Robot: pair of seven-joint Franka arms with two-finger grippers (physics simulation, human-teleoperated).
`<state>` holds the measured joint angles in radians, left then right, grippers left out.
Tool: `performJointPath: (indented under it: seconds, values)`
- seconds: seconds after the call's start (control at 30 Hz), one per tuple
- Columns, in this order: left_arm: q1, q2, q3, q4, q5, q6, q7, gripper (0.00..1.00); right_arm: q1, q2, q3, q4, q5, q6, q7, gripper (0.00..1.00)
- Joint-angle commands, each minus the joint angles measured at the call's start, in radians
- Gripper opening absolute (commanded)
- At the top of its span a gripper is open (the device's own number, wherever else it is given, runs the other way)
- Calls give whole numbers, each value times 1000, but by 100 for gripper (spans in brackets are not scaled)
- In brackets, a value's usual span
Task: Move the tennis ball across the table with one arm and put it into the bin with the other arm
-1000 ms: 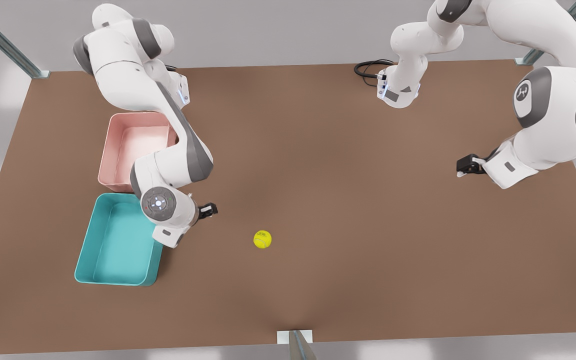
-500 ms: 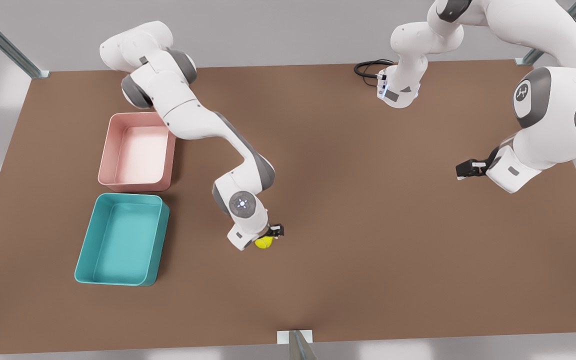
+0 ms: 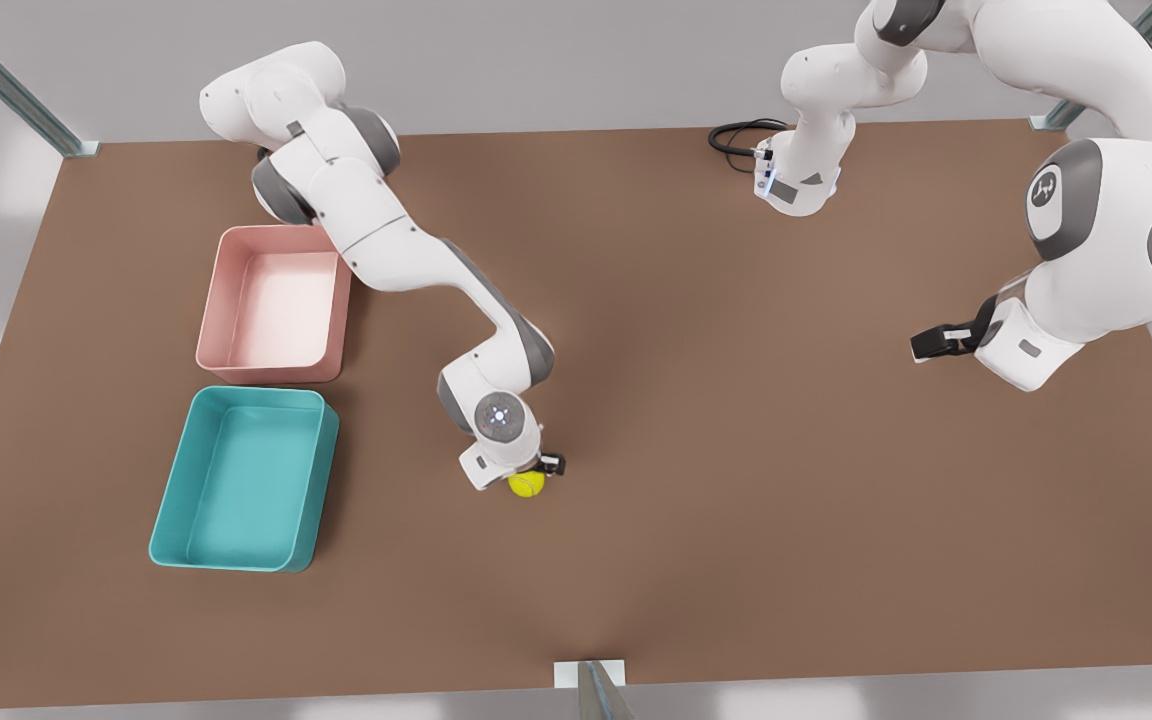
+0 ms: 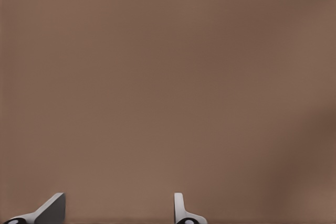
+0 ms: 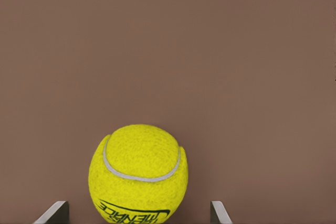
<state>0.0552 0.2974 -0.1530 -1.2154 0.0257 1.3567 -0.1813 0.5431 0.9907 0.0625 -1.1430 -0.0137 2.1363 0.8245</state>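
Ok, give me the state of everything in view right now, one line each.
tennis ball: on the table, between the right pincer's fingers, not gripped.
right pincer: open, low over the ball.
left pincer: open, empty, waiting above bare table.
teal bin: upright, empty.
pink bin: upright, empty.

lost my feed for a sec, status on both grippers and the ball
Right gripper open, straddling the tennis ball on the table. Left gripper open, waiting apart. Bin empty, path to it unobstructed.
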Motion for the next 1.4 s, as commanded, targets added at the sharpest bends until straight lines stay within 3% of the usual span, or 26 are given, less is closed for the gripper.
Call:
performJointPath:
  seconds: [0.0,0.53,0.57,0.63,0.77,0.9,1.0,1.17,1.37]
  values:
    - [0,-1,0,0,0,-2,-63,100,0,6,-1,2,-2,20,162,100]
    - [0,-1,0,-1,-1,-4,-64,100,1,75,-26,51,-2,76,159,100]
    - [0,-1,0,-1,-1,-4,-63,100,1,77,-26,51,-2,76,159,98]
    - [0,0,0,-1,-1,-4,-63,100,5,83,-24,51,-2,83,160,77]
    - [-1,0,0,-1,-1,-4,-63,100,0,78,-23,51,1,83,162,73]
    - [-1,0,0,-1,-1,-4,-64,100,-63,-55,-10,-67,15,16,81,73]
    - [-1,0,0,-1,-1,-5,-64,100,-218,-270,-18,-346,4,-102,-298,74]
    - [-3,0,0,-1,-1,-13,-64,100,-411,-449,-23,-477,-34,-182,-602,73]
    - [-5,0,0,-1,-1,-13,-64,100,-566,-439,-58,-501,-34,-216,-814,75]
